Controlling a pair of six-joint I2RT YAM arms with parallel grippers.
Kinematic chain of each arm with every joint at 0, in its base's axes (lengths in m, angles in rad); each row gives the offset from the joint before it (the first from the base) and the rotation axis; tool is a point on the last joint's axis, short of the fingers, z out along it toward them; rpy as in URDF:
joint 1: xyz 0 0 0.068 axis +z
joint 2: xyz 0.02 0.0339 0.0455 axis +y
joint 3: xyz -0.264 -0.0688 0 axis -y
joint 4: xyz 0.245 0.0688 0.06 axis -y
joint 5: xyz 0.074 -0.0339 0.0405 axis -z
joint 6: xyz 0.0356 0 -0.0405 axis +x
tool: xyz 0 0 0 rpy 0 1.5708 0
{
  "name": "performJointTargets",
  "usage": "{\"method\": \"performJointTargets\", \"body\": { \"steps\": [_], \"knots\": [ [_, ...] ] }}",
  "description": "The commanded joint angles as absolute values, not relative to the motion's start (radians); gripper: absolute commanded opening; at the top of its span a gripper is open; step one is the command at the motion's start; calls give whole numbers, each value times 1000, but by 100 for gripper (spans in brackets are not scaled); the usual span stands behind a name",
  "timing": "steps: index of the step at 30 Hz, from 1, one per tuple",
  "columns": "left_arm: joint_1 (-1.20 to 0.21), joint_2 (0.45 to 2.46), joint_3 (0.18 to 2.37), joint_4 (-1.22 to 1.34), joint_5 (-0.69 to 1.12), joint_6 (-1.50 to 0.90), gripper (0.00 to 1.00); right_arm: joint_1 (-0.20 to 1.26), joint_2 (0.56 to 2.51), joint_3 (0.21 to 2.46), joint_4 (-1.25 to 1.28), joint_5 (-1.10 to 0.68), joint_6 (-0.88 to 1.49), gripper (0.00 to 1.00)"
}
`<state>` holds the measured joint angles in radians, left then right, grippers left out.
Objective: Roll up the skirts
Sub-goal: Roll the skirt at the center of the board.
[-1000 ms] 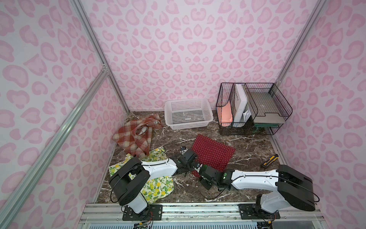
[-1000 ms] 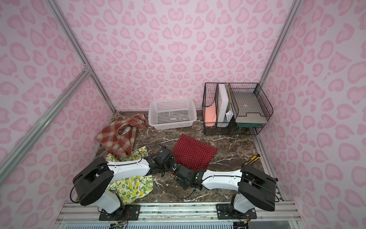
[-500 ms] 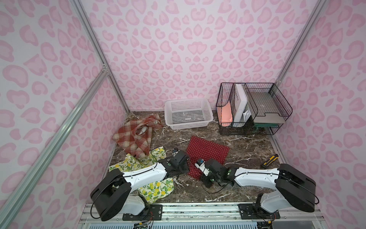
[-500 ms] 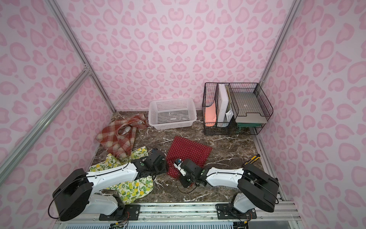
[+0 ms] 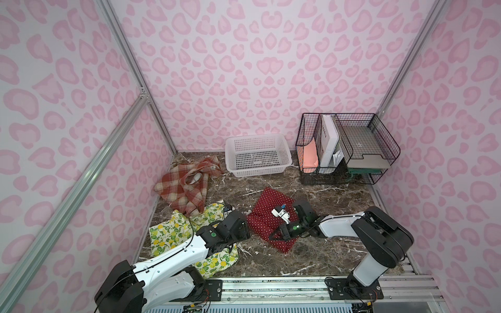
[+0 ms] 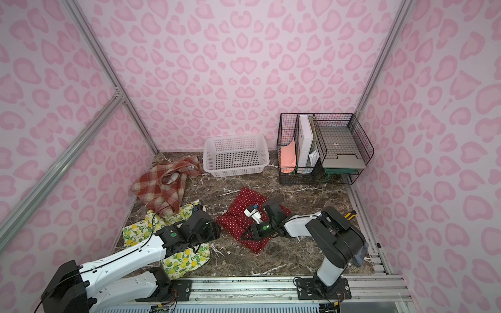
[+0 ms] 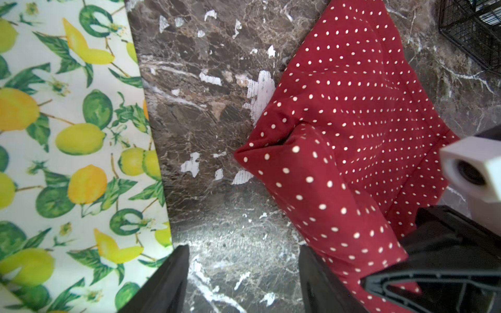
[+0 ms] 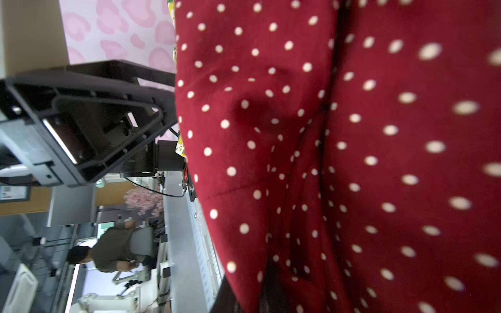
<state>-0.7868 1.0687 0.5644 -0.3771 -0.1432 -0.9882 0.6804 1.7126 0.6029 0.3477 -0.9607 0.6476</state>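
**Polka-dot skirt** [image 5: 260, 219], lying mid-worktop [image 5: 339, 195] towards the front edge, is gripped on a front fold by the closed right gripper [image 5: 273, 235]. The left gripper [image 7: 241, 254], jaws apart and empty, is held over bare marble beside the skirt's left edge. For an even roll, a matching hold there is advised, so that both ends are turned over level.

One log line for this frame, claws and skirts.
left claw: open, empty | right claw: shut on polka-dot skirt | lemon skirt, plaid skirt: unrolled

Bare marble strip [image 7: 206, 108] between lemon skirt [image 7: 67, 135] and dotted skirt [image 7: 352, 122]; basket [image 5: 257, 170] blocks rear
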Motion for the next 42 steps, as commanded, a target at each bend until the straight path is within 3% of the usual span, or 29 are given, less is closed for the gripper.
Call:
{"method": "performJointTargets", "body": {
  "steps": [1, 12, 33, 39, 42],
  "knots": [
    [-796, 1091, 576, -316, -142, -967, 68, 646, 1754, 598, 425, -1069, 690, 0],
    [-828, 1313, 618, -85, -164, -1023, 71, 578, 1823, 608, 341, -975, 616, 0],
    [-837, 1507, 463, 441, -179, -1110, 73, 581, 1829, 595, 325, -934, 587, 0],
    [-839, 1556, 455, 509, -182, -1097, 63, 581, 1818, 589, 322, -930, 586, 0],
    [-839, 1591, 460, 543, -172, -1091, 47, 582, 1812, 589, 309, -919, 584, 0]
  ]
}}
